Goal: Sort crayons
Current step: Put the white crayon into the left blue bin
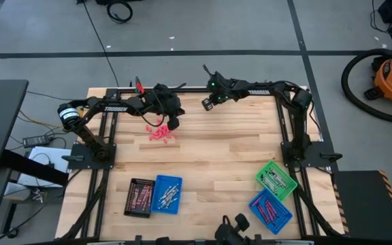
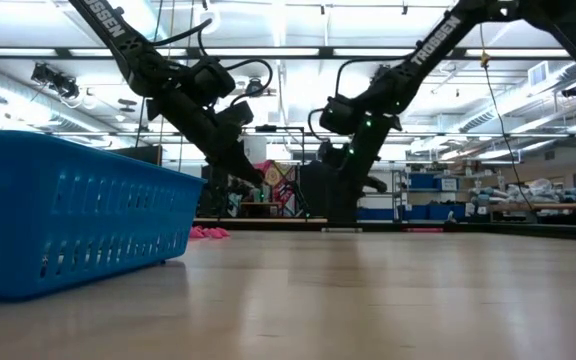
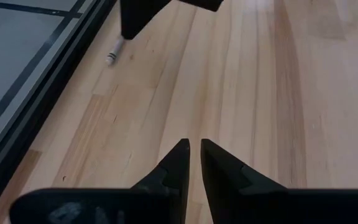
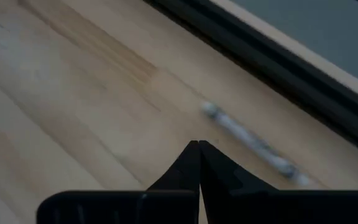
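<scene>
A heap of small pink lumps (image 1: 160, 134) lies on the wooden table (image 1: 216, 156), left of the middle; it also shows in the low view (image 2: 208, 232). My left gripper (image 1: 173, 123) hovers just right of the heap, its fingers (image 3: 194, 149) a narrow gap apart and empty. One silver-grey crayon (image 4: 247, 140) lies flat by the table's far edge; it also shows in the left wrist view (image 3: 112, 53). My right gripper (image 1: 207, 103) is above and just short of it, shut (image 4: 197, 146) and empty.
At the near left stand a black tray (image 1: 139, 197) with red crayons and a blue tray (image 1: 167, 194) with silver ones. At the near right stand a green tray (image 1: 276, 180) and another blue tray (image 1: 271, 211). The dark frame rail (image 4: 272, 56) runs along the far edge.
</scene>
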